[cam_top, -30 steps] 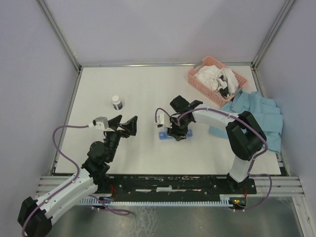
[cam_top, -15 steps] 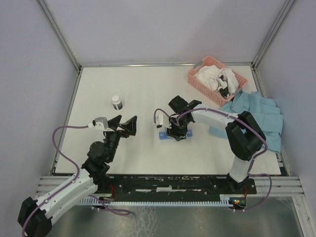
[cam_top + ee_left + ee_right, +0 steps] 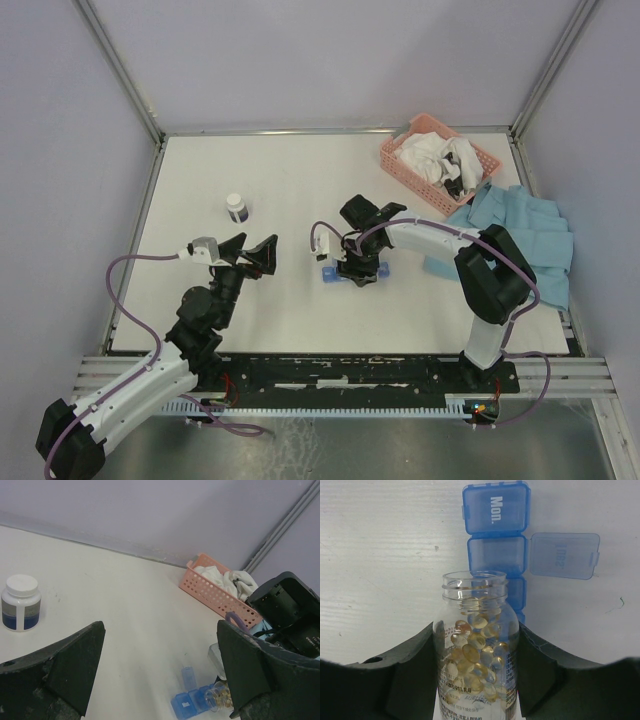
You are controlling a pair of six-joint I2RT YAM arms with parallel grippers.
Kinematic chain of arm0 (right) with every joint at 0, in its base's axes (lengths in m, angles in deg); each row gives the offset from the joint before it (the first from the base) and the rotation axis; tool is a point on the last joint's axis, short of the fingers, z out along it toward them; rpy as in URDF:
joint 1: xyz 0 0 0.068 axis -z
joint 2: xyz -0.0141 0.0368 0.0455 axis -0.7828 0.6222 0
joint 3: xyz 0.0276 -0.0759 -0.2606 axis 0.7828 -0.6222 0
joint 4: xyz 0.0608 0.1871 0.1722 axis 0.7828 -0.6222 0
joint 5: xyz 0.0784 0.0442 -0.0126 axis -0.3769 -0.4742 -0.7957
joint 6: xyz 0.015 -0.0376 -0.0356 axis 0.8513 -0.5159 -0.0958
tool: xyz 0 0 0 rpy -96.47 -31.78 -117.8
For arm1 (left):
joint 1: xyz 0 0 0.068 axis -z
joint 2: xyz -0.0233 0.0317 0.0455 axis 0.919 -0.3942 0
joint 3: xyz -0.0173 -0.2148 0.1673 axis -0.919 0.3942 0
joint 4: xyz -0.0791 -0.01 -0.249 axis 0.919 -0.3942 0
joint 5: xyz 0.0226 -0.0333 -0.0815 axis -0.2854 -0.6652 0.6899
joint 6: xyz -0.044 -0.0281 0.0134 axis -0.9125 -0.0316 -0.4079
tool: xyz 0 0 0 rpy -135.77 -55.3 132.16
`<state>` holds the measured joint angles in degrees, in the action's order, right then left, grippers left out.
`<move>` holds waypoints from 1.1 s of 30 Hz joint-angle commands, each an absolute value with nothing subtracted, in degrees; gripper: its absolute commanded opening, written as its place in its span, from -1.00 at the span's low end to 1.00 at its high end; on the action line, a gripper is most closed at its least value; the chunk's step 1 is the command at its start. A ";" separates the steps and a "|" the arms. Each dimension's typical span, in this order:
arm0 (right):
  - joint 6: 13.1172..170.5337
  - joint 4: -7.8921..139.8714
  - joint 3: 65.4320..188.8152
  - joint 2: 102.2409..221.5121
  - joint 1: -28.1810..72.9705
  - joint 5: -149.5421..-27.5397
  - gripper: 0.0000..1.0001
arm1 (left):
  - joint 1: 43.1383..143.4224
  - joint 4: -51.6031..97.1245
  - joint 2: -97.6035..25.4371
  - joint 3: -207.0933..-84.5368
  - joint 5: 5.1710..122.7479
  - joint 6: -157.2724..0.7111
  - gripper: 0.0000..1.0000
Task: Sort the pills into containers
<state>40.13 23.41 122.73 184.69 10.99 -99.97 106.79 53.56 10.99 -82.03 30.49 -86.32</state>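
My right gripper [image 3: 476, 630] is shut on a clear open bottle [image 3: 476, 680] that holds several yellowish pills [image 3: 472, 652]. The bottle is tipped, its mouth over the blue containers strip [image 3: 496, 515]. The "Mon." compartment is closed, and the one beside it has its lid [image 3: 563, 555] flipped open. In the top view the right gripper [image 3: 358, 262] sits over the strip [image 3: 330, 274] at the table's middle. My left gripper [image 3: 250, 256] hangs open and holds nothing, to the left of the strip. In the left wrist view its jaws [image 3: 159, 645] frame the strip [image 3: 187, 705] and the bottle [image 3: 220, 697].
A small white-capped bottle [image 3: 237, 208] stands at the left rear. A pink basket [image 3: 438, 162] with white cloth sits at the back right. Blue cloths [image 3: 520, 235] lie beside the basket, along the right edge. Frame posts and walls enclose the table.
The right gripper with the bottle has stayed over the strip. The left arm has not moved.
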 commanded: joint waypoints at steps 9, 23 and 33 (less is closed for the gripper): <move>39.33 22.23 125.20 183.54 9.89 -99.42 -0.89 | 106.94 55.29 11.21 -82.34 29.55 -87.79 0.98; 44.01 23.55 126.48 184.84 9.30 -95.00 -0.89 | 106.90 55.26 11.21 -82.35 29.61 -87.68 0.99; 44.57 26.13 125.21 183.77 8.61 -90.81 -0.91 | 106.95 55.25 11.09 -82.43 29.65 -87.65 0.99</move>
<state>43.01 22.84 124.70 184.82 8.82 -95.49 106.79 53.52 10.99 -82.03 30.49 -86.32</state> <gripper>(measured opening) 0.604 0.991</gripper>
